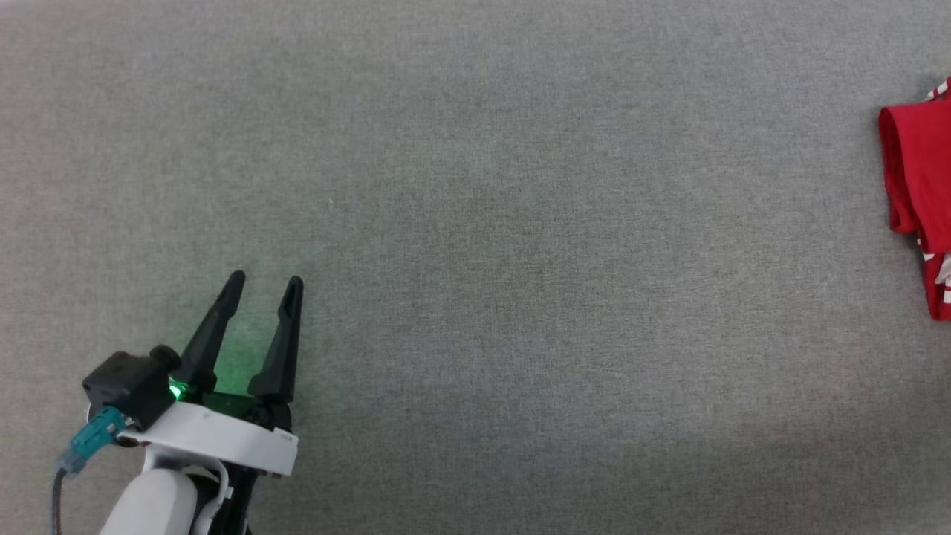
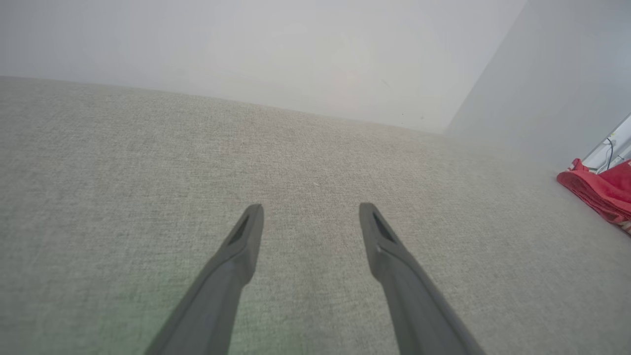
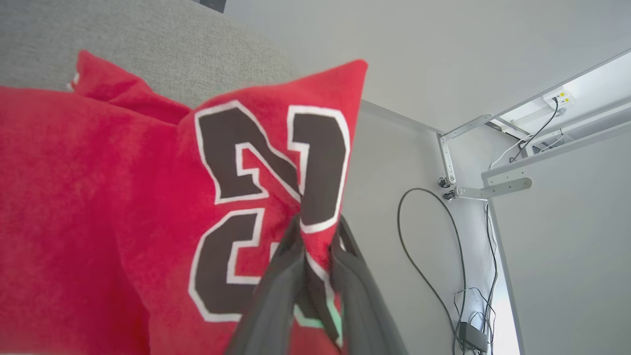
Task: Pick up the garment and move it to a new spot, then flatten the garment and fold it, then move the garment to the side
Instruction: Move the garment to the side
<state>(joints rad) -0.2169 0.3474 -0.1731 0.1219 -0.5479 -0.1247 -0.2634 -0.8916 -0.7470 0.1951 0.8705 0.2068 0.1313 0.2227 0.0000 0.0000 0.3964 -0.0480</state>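
While my left end effector [image 1: 265,279] hung spread above the desk [image 1: 520,223], my right end effector [image 3: 318,224] pinched the shirt [image 3: 98,197]

The grey cloth-topped bench [image 1: 475,223] offers wide passage across its middle, from the left pincer [image 1: 265,279] at the near left to the garment [image 1: 917,171] bunched at the right edge. Ahead of the left pincer's spread fingers, open cloth runs to a white wall [image 2: 246,49]. A garment fold, pinched in the right pincer [image 3: 318,224], blocks the way ahead; dangling cables [image 3: 429,246] hang beyond the bench edge.
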